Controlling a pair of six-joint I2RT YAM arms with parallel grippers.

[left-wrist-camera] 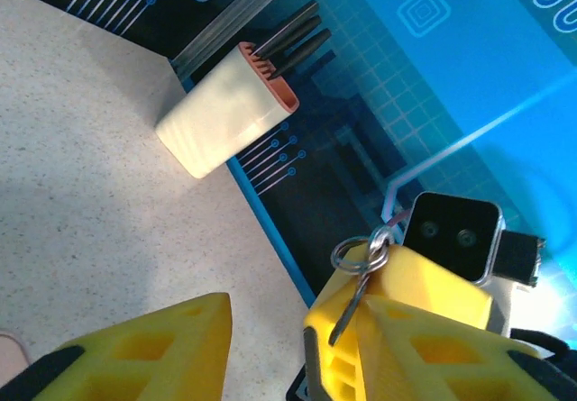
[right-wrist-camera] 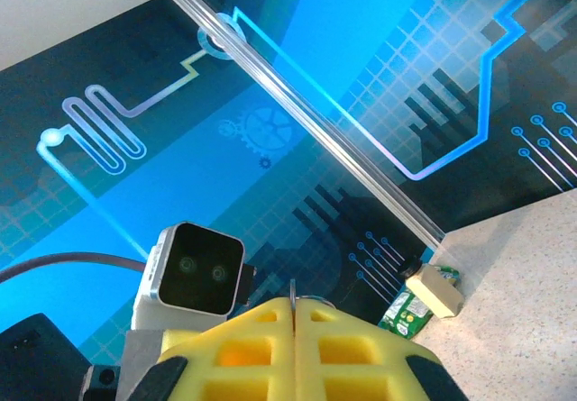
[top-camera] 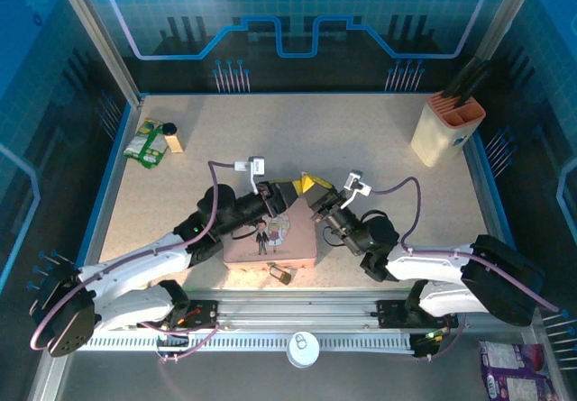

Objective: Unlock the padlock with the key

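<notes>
Over the tin (top-camera: 302,250), right gripper (right-wrist-camera: 295,304) clamped on the key (left-wrist-camera: 353,295), left gripper (left-wrist-camera: 268,315) nose to nose with it, jaws partly apart, key just beside its finger, padlock (top-camera: 279,274) down on the tin's near edge, below both.

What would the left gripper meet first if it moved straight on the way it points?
Most likely the key, pinched in the right gripper facing it; depth is hard to judge, but the left gripper seems very near.

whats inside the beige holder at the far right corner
Dark handles stick up from the beige holder, through its orange top. Their lower ends are covered by its walls.
</notes>
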